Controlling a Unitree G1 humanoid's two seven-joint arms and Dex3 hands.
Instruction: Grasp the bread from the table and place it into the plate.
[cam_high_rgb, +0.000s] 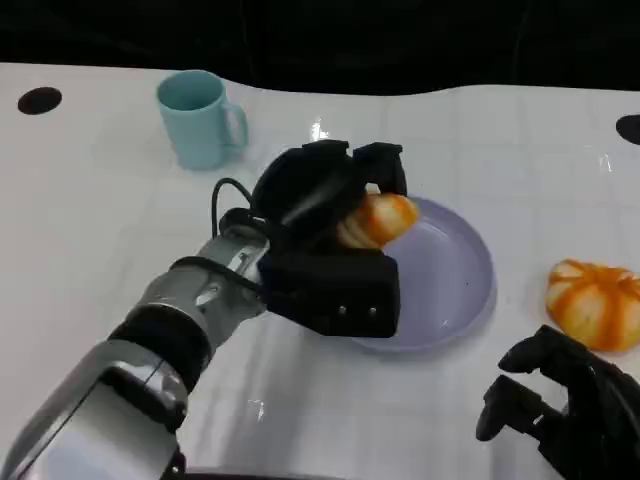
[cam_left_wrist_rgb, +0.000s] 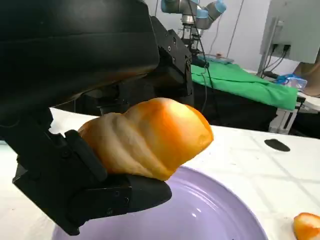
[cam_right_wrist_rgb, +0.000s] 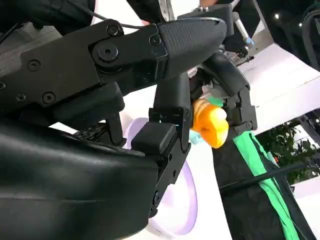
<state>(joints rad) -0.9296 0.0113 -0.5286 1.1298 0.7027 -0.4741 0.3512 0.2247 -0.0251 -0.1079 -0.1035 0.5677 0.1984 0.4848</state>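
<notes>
In the head view, the left hand (cam_high_rgb: 330, 235) grips the bread (cam_high_rgb: 376, 219) over the nine o'clock edge of the purple plate (cam_high_rgb: 455, 275), which sits mid-worktop (cam_high_rgb: 100, 230). A light blue mug (cam_high_rgb: 200, 118) stands toward eleven o'clock from the plate, and an orange-striped bun (cam_high_rgb: 594, 302) lies off at three o'clock, apart from the rim. The right hand (cam_high_rgb: 565, 405) rests near five o'clock, fingers loosely curled with nothing in them. In the left wrist view, the bread (cam_left_wrist_rgb: 150, 137) is clamped between black fingers (cam_left_wrist_rgb: 100, 192) just above the plate (cam_left_wrist_rgb: 210, 215). In the right wrist view, the bread (cam_right_wrist_rgb: 211, 122) appears beyond the right hand (cam_right_wrist_rgb: 165, 130), held in the left hand (cam_right_wrist_rgb: 235, 95), with the plate (cam_right_wrist_rgb: 182, 200) below it.
</notes>
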